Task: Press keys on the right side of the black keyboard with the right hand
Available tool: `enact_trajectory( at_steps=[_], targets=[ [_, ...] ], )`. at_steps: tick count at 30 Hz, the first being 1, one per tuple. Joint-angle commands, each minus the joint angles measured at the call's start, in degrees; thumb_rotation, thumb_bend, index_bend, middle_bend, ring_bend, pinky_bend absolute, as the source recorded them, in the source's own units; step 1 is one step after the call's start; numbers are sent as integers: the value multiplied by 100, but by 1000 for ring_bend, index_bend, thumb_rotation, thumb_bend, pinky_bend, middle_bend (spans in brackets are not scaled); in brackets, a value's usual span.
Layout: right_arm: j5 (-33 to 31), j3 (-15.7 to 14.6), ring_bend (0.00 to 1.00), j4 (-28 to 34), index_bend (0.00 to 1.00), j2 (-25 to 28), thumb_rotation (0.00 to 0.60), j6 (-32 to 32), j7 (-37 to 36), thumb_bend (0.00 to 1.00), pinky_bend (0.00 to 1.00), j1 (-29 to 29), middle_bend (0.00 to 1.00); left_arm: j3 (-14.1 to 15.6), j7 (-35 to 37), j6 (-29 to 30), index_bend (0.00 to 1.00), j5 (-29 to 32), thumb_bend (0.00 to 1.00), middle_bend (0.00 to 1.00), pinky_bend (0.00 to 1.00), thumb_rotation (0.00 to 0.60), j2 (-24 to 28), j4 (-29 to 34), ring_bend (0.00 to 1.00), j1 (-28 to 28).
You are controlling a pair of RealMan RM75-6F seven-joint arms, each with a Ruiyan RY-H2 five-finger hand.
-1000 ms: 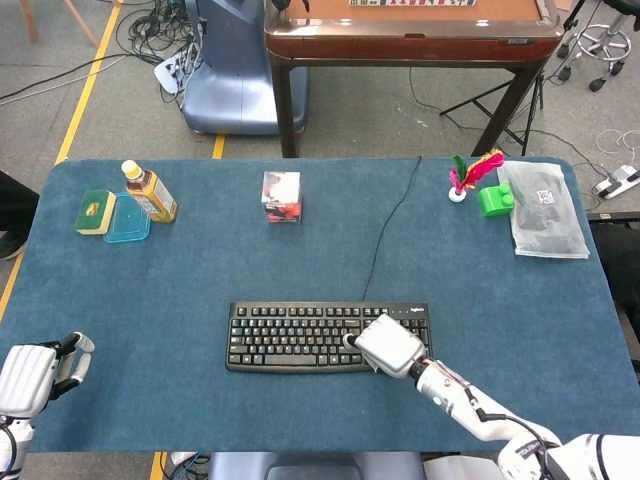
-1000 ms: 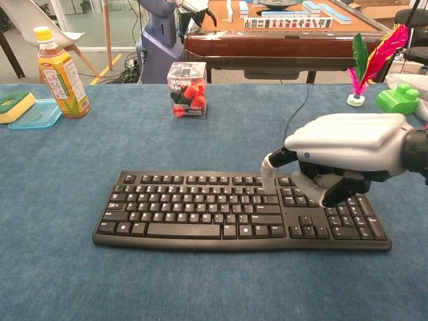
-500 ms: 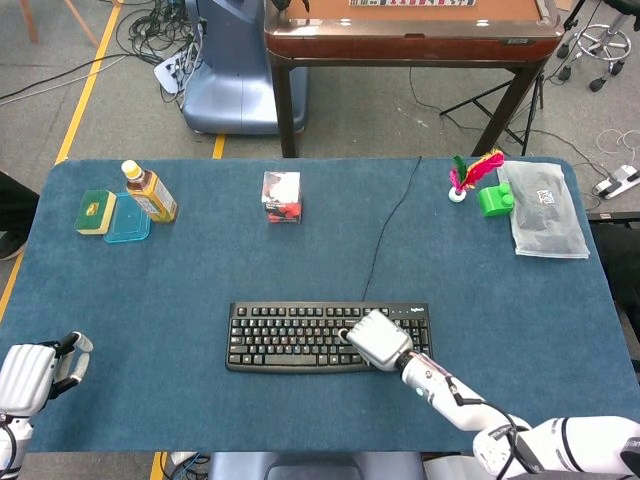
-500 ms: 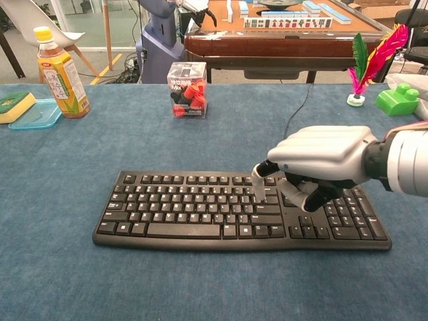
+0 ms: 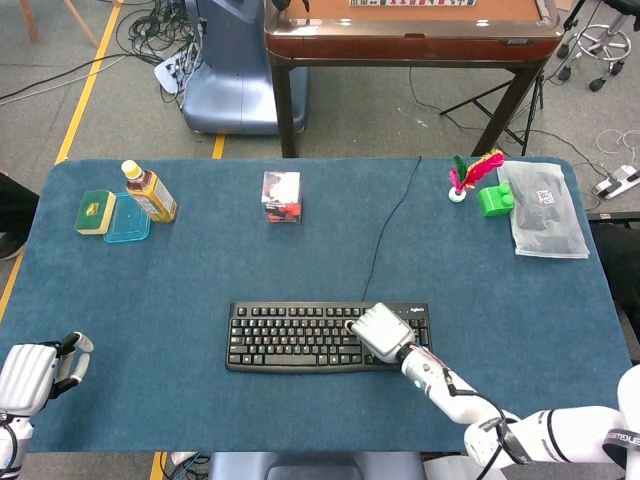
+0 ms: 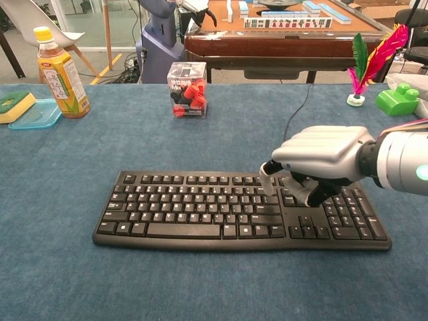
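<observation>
We found the right hand [image 6: 321, 160] over the keyboard [image 6: 200, 210], which lay directly beneath it, fingers curled, holding nothing, one fingertip [image 6: 267, 179] down by the right-side keys. We advise short, vertical presses.

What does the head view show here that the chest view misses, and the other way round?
Only the head view shows the left hand at the table's near left corner and the whole clear bag far right. Only the chest view shows the right hand side-on, one fingertip pointing down at the black keyboard. Both share keyboard, right hand, bottle and feather shuttlecock.
</observation>
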State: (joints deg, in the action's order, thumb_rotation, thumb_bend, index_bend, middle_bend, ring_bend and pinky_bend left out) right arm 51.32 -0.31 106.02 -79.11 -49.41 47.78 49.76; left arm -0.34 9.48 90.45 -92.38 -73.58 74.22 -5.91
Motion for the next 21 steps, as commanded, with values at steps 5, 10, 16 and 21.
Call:
enact_trajectory(
  at_steps=[5,10,16,21],
  targets=[
    [-188,-128,1000,-62,359,-86,600,-80,102,1000,1000,135,1000,-2,-4,-11,536,9,388,889,905,600,-2,7,795,-1],
    [-306,-201,1000,-98,359,-132,600,-141,132,1000,1000,208,1000,-7,28,-10,536,17,387,889,905,600,-3,-27,795,0],
    [-394,-262,1000,-155,359,-196,600,-169,121,1000,1000,284,1000,-8,32,-10,536,17,387,889,905,600,4,-11,795,-1],
    [-454,-303,1000,-223,359,-275,600,-171,113,1000,1000,350,1000,-11,64,-4,536,25,387,889,905,600,11,-23,795,6]
  ],
)
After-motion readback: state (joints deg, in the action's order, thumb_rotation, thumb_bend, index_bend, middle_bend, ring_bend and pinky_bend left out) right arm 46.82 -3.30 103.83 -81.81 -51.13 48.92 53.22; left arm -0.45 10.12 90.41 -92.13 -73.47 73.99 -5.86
